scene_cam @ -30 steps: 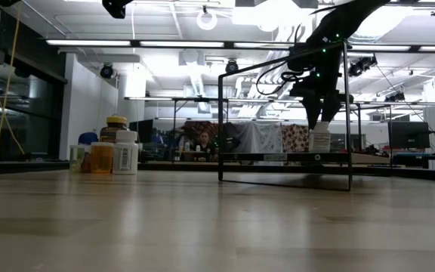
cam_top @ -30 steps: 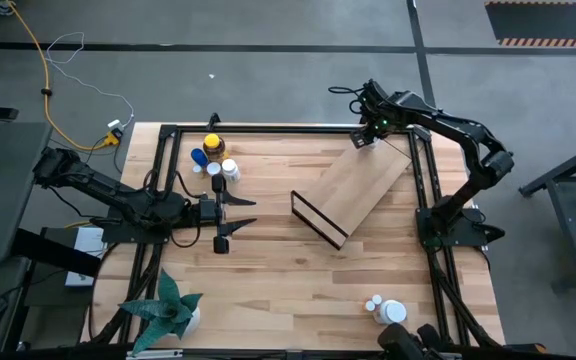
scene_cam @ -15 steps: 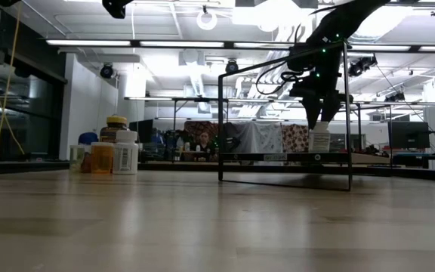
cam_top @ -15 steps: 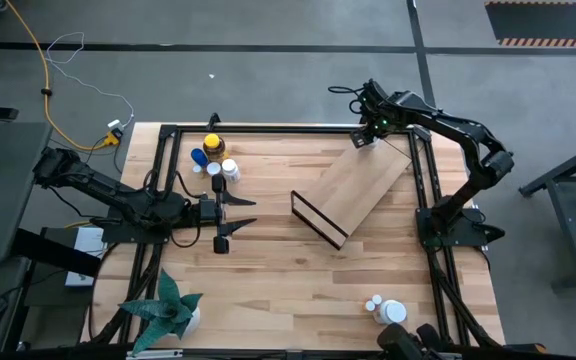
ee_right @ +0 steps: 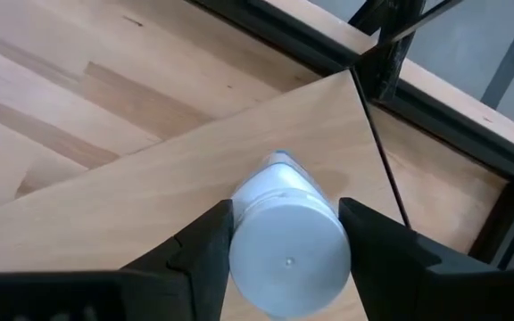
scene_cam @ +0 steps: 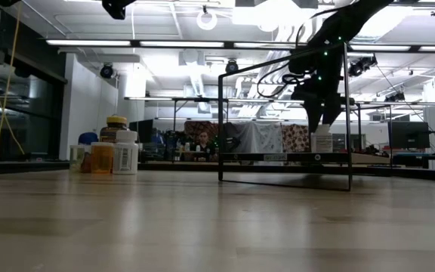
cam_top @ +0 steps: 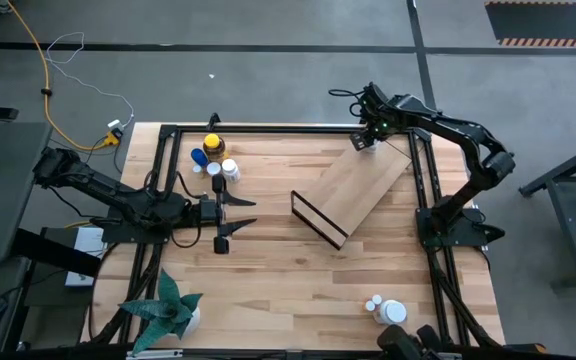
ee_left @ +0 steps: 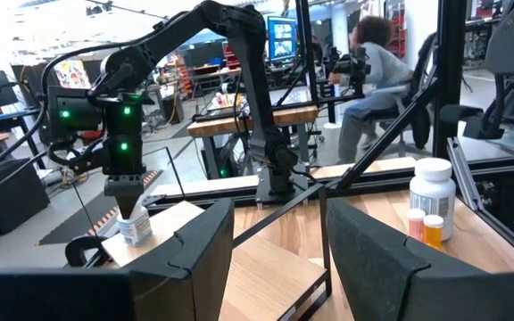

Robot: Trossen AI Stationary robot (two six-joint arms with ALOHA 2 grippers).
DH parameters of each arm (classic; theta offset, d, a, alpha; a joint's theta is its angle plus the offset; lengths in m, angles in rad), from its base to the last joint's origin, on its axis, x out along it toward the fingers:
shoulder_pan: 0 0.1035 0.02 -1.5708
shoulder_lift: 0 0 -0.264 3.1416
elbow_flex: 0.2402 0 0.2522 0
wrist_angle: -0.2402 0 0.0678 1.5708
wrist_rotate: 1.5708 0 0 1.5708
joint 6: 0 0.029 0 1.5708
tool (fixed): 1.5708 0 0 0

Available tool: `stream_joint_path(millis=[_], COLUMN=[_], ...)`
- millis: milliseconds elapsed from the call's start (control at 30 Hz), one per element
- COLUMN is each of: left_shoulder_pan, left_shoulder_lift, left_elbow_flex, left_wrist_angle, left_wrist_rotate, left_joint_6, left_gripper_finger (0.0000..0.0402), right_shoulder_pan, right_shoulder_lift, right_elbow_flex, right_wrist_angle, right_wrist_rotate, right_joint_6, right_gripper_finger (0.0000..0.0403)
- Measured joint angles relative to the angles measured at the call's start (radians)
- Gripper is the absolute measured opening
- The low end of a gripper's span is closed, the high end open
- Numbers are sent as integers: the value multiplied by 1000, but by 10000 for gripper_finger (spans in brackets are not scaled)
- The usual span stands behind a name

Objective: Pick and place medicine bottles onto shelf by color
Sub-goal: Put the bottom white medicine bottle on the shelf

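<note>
My right gripper [cam_top: 366,139] is over the far corner of the light wooden shelf [cam_top: 353,190], shut on a white bottle with a white cap [ee_right: 288,245]. The bottle also shows in the low view [scene_cam: 322,141], standing upright on the shelf board. My left gripper [cam_top: 240,212] waits open and empty at the table's left; its wrist view [ee_left: 279,259] looks across at the shelf. An amber bottle with a yellow cap [cam_top: 213,146], a blue one [cam_top: 199,157] and white ones [cam_top: 230,170] stand on the tabletop at the far left. My right gripper pinches the white bottle at its cap's rim [ee_right: 239,245], one finger on each side. The fingers come from above, pointing down. The bottle stands upright with its base on the shelf board near the far corner.
The shelf's thin black wire frame [scene_cam: 225,113] rises around the board. More bottles [cam_top: 388,310] stand at the table's near right. A potted plant [cam_top: 173,310] stands at the near left. Bare tabletop lies between the shelf and the left gripper.
My right gripper has held still, staying shut on the white bottle, which stays upright on the shelf.
</note>
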Motion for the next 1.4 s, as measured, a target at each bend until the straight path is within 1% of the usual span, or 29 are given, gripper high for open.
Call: stream_joint_path(millis=[333,867,1133,1400], left_shoulder_pan=[0,0,0,0], left_shoulder_lift=[0,0,0,0], left_elbow_flex=[0,0,0,0], left_wrist_angle=[1,1,1,1], left_wrist_rotate=[0,0,0,0], left_joint_6=[1,1,0,0], left_gripper_finger=[170,170,170,170], right_shoulder_pan=[0,0,0,0], right_shoulder_lift=[5,5,5,4], right_elbow_flex=[50,54,54,31], right_wrist_angle=[-16,-63,-61,-38], right_wrist_rotate=[5,-15,-120,-115], right_joint_6=[-11,68,60,61], right_gripper_finger=[186,186,186,186])
